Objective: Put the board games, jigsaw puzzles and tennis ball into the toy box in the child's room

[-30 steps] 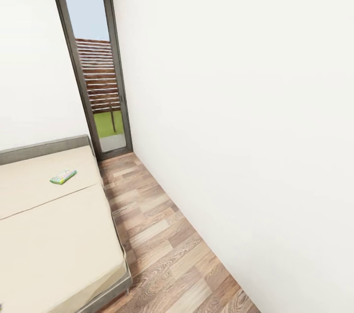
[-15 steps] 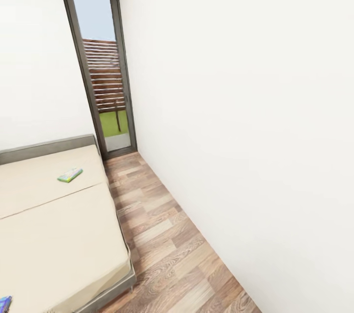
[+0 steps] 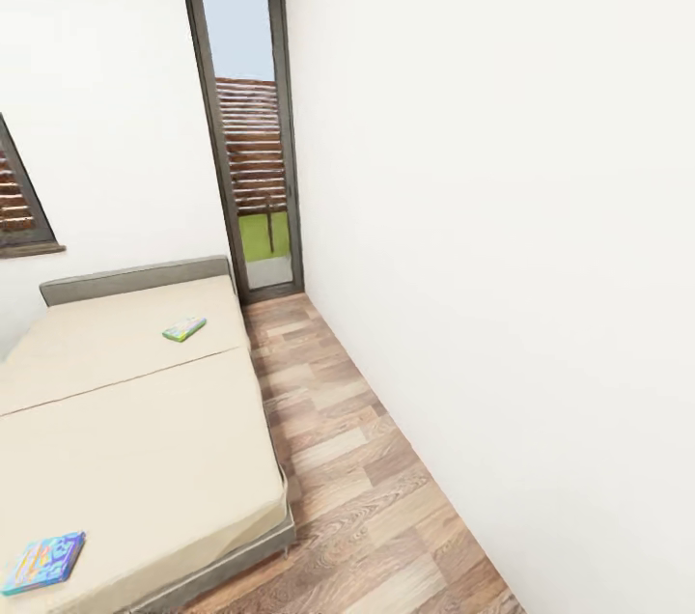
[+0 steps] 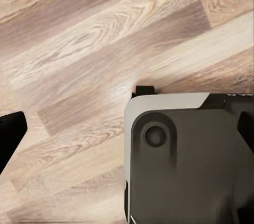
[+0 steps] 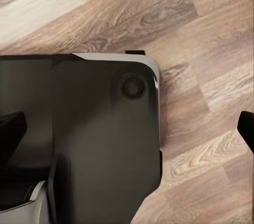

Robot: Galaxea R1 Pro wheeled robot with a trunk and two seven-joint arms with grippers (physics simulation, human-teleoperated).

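Two board games lie on the bed (image 3: 145,421). One is a pale blue-green box (image 3: 183,329) near the grey headboard. The other is a blue colourful box (image 3: 43,563) at the bed's near corner. In the left wrist view my left gripper (image 4: 127,139) is open, its dark fingertips (image 4: 9,134) far apart over the wood floor and the robot's base. In the right wrist view my right gripper (image 5: 127,134) is open too and holds nothing. The table, toy box, jigsaw puzzles and tennis ball are out of view.
A strip of wood-plank floor (image 3: 367,479) runs between the bed and the white wall (image 3: 502,209) on the right, ending at a tall grey-framed window (image 3: 251,122). A second window (image 3: 14,199) shows at the left. The robot's dark base (image 4: 190,166) is below both grippers.
The whole head view has swung to the left, bringing the blue board game at the bed's near corner and the left window into sight. The things themselves have not moved.
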